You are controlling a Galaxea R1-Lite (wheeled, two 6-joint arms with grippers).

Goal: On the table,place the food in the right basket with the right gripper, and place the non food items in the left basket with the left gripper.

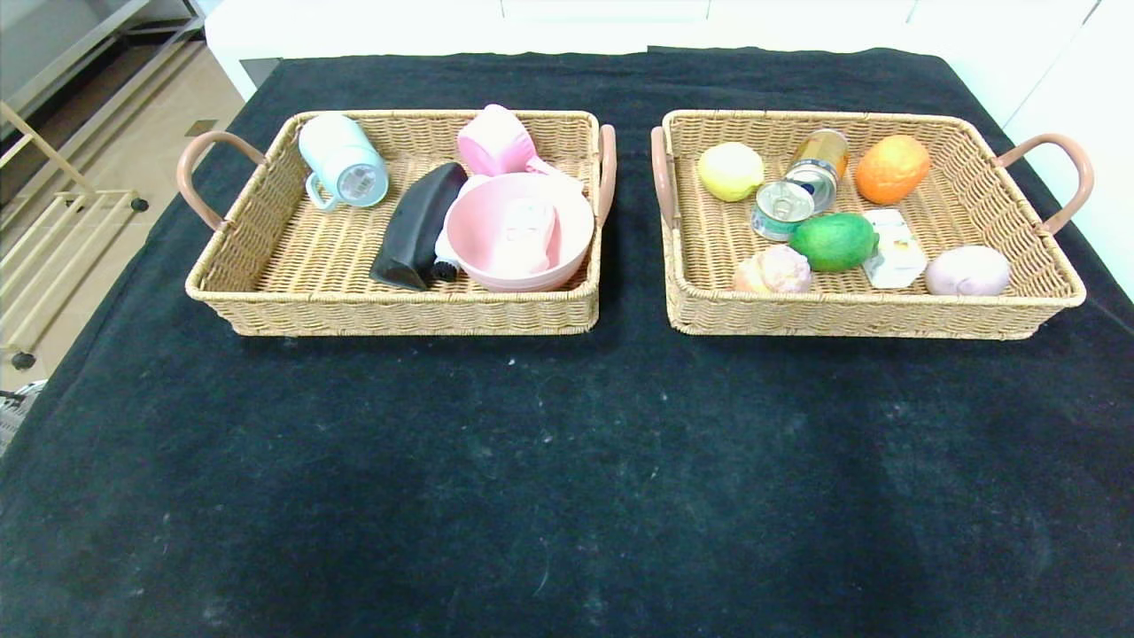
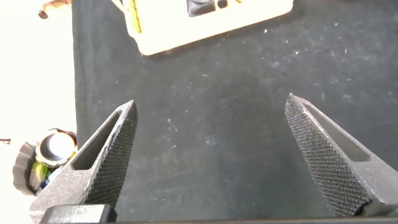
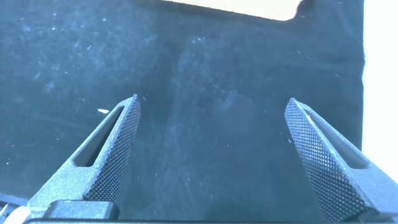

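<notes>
Sorting looks finished: the left woven wicker basket point(image 1: 266, 266) holds the non-food pink plastic bowl point(image 1: 518, 232), and the right woven wicker basket point(image 1: 1019, 257) holds food like the green lime point(image 1: 833, 241). Left gripper point(image 2: 211, 149) and right gripper point(image 3: 211, 152) hover over the black tablecloth point(image 1: 567, 461), jaws apart, empty.

Staged test bench in an indoor lab or demo room, not a lived-in home: table draped in black cloth point(image 1: 567, 461), two matching wicker baskets point(image 1: 266, 310) point(image 1: 1019, 310) set side by side. White cabinets point(image 1: 602, 13) behind, beige tile floor point(image 1: 115, 133) with metal shelving point(image 1: 53, 53) at left.
</notes>
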